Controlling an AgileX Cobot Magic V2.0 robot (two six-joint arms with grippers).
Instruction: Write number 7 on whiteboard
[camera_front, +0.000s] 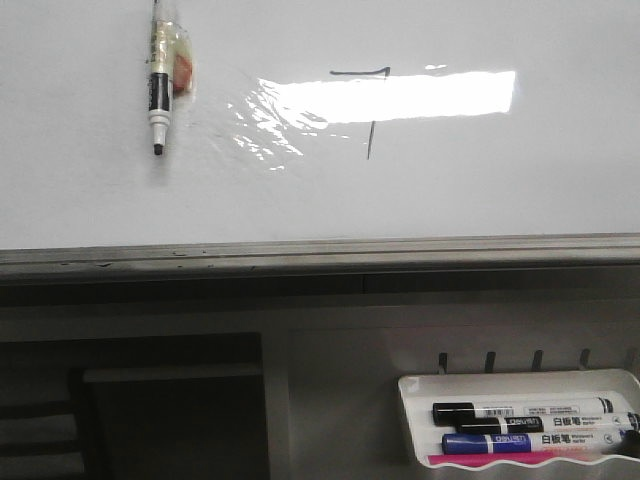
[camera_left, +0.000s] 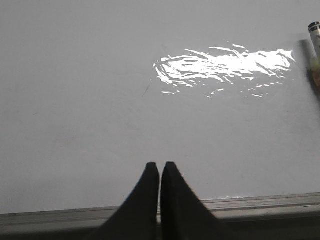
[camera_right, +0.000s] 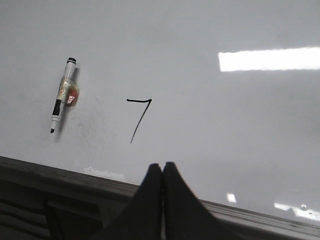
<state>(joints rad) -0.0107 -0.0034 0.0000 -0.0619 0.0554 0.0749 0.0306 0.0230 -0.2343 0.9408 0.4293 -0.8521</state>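
Note:
The whiteboard (camera_front: 80, 180) fills the upper front view, with a bright glare and a grey metal lower rim. The number 7 (camera_front: 372, 100) is drawn on it in thin black line, partly washed out by the glare; it shows plainly in the right wrist view (camera_right: 139, 117). A black-and-white marker (camera_front: 158, 95) with tape round it sits on the board left of the 7, seen also in the right wrist view (camera_right: 62, 95). My left gripper (camera_left: 160, 166) is shut and empty near the board's rim. My right gripper (camera_right: 162, 166) is shut and empty below the 7. Neither gripper shows in the front view.
A white plastic marker tray (camera_front: 415, 425) hangs below the board at the lower right, holding black and blue markers (camera_front: 520, 410). A dark opening (camera_front: 170, 410) lies under the rim at the lower left. The taped marker's end shows in the left wrist view (camera_left: 314, 37).

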